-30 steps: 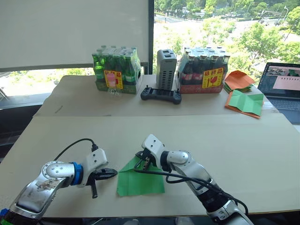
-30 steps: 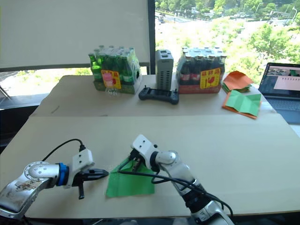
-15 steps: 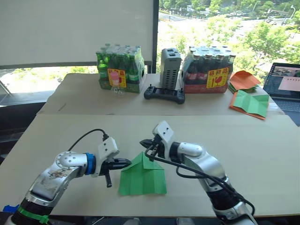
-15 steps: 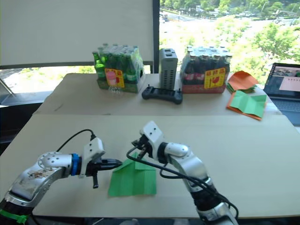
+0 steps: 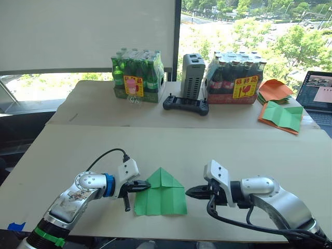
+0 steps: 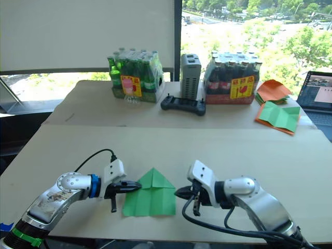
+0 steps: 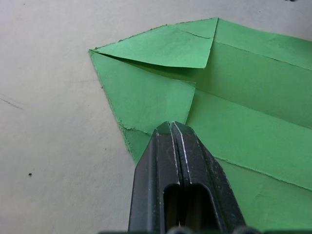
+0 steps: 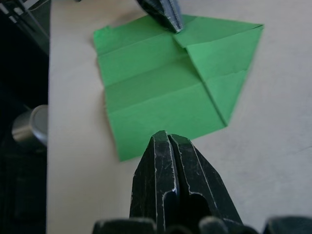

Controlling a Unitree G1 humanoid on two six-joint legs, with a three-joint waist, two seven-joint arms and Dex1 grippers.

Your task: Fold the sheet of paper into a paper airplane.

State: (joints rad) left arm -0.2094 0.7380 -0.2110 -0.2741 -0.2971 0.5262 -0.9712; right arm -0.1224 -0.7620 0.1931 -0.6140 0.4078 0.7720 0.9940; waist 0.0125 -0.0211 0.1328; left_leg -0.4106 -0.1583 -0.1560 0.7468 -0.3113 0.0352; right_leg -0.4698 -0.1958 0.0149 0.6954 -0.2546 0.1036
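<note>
The sheet of paper (image 5: 162, 194) lies flat near the table's front edge, bright green. Its two far corners are folded in, so it forms a point facing away from me (image 7: 161, 48). My left gripper (image 5: 146, 187) is shut, and its tip rests on the sheet's left edge, just below the left flap (image 7: 170, 127). My right gripper (image 5: 189, 192) is shut too and sits low over the table, just off the sheet's right edge and apart from it (image 8: 165, 137). The left gripper's tip (image 8: 167, 14) also appears in the right wrist view, on the far side of the sheet.
Along the far table stand a pack of green bottles (image 5: 137, 79), a grey box (image 5: 192, 77), a black controller (image 5: 185, 105) and a pack of dark bottles (image 5: 234, 83). Orange sheets (image 5: 275, 89), a green sheet on orange paper (image 5: 283, 115) and a laptop (image 5: 317, 92) lie far right.
My right gripper has left the sheet's point and moved over to its right side. The left gripper has moved in onto the left edge. The camera has shifted.
</note>
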